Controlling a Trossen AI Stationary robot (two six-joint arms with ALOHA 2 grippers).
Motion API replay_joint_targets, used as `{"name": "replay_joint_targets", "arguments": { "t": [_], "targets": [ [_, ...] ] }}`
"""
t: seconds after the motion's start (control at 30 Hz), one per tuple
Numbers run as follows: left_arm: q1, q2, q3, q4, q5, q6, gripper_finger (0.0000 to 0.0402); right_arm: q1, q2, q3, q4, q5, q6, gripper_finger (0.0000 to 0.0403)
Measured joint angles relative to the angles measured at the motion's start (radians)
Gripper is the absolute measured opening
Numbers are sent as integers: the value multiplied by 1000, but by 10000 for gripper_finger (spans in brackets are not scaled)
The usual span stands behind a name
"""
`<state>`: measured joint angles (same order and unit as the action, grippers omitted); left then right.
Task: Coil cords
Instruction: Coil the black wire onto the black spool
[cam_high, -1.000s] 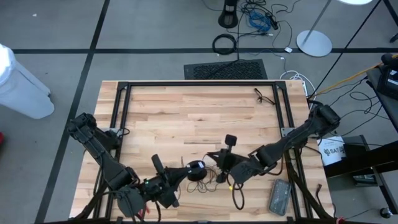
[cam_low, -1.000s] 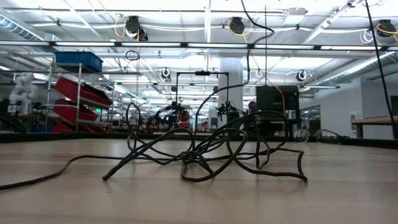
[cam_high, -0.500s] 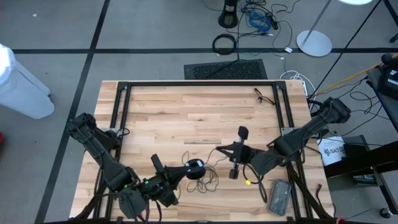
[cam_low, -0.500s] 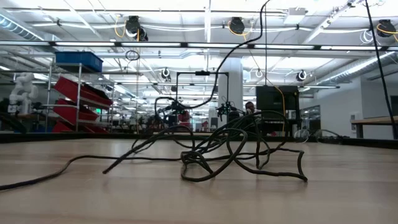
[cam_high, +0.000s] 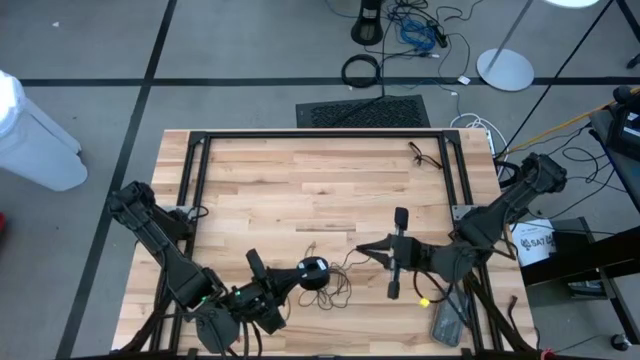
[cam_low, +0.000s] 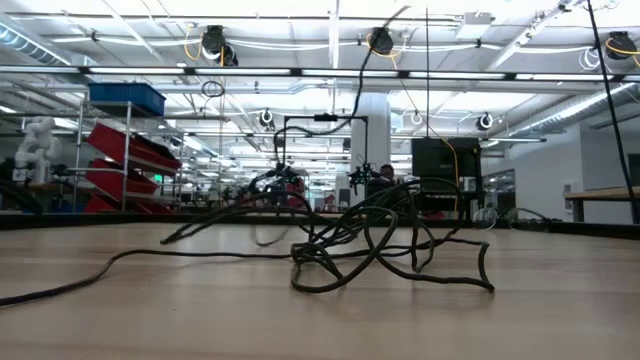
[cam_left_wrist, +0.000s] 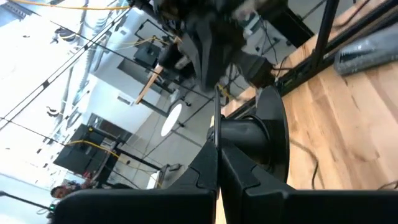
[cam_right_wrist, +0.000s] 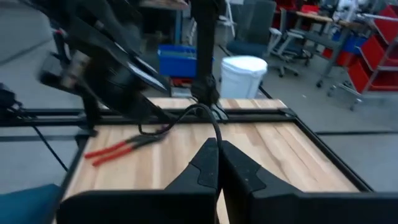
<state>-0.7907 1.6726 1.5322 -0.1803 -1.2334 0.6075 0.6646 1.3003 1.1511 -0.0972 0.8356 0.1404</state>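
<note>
The cord is a thin black wire with a small round dark puck (cam_high: 315, 270) at one end. My left gripper (cam_high: 298, 276) is shut on the puck near the table's near edge. My right gripper (cam_high: 368, 247), right of it, is shut on the wire (cam_right_wrist: 200, 111). Between them, slack loops (cam_high: 335, 290) lie on the wood. In the low view they show as a tangle (cam_low: 380, 245), with one strand (cam_low: 352, 130) rising out of the picture. My left gripper pinches the puck between its two shut fingers, at the side nearest them (cam_left_wrist: 239, 146). The fingers come in about level from the table's left. The puck is held flat, its round face (cam_left_wrist: 273, 134) turned up. My right gripper pinches the wire between its two fingertips (cam_right_wrist: 217, 135). The fingers lie about level and point toward the table's left. The wire rises from the tips, arches over and runs on toward the left arm (cam_right_wrist: 106, 62); beyond that it is slack.
A grey flat case (cam_high: 448, 315) lies at the near right corner. Red-handled pliers (cam_right_wrist: 118, 149) lie on the wood by the left arm. A small dark object (cam_high: 427, 154) sits at the far right. A black frame (cam_high: 320, 135) rims the table.
My right gripper has risen and gone toward the table's right edge, still shut on the wire. It has drawn the wire out of the tangle: the left strands, which lay on the wood, now hang lifted. The rest of the tangle and the puck have stayed put.
</note>
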Motion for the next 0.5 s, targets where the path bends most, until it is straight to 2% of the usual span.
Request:
{"name": "replay_joint_targets", "arguments": {
  "t": [0.5],
  "targets": [
    [47,9,0,-121,-26,-70,2,39,10,0,142,-10,-74,0]
  ]
}}
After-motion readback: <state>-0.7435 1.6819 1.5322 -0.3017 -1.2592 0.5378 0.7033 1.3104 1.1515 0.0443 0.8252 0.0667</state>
